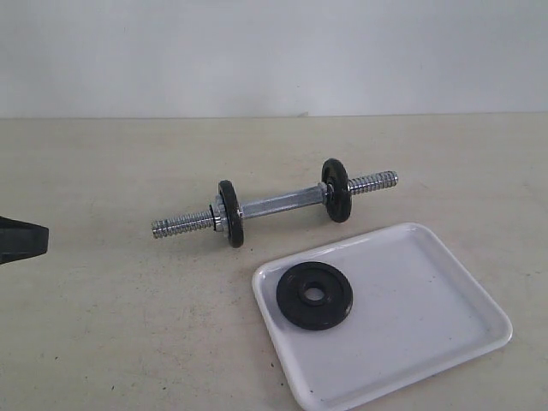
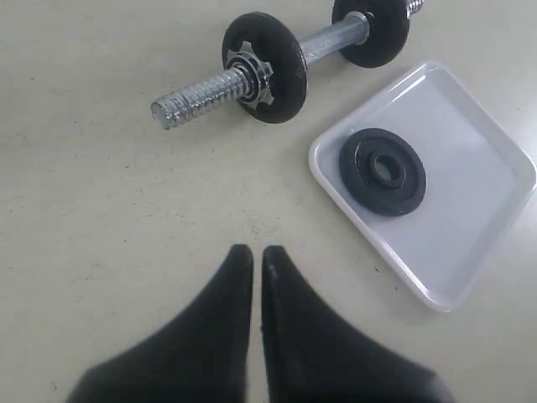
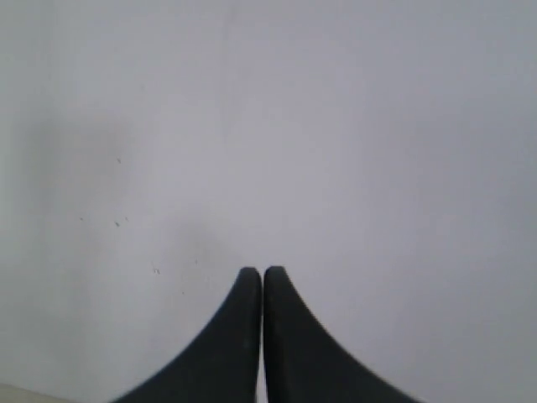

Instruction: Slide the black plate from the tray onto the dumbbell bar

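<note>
While your left wrist view looks down past the left gripper (image 2: 253, 250), fingers pressed together on nothing, it gives you the whole layout: bare worktop (image 2: 126, 210) just ahead of the tips, then the tray (image 2: 478, 201), then the bar (image 2: 331, 40) beyond. Your right wrist view gives you only the right gripper (image 3: 262, 270), likewise closed and empty, against a blank pale surface. The exterior view catches just a dark tip of the left gripper at its left edge.

Nearest you in that view, the plate (image 1: 314, 294) lies flat inside the tray's left end, close to the corner toward the bar. It is matte black and round, with a raised rim and an open centre hole showing pale tray through it. Behind the tray and apart from it, the bar rests on the worktop, two black discs (image 1: 229, 212) upright on it, threaded chrome ends sticking out both sides. The left wrist view best shows you the star-shaped chrome collar (image 2: 252, 71) against the nearer disc.
</note>
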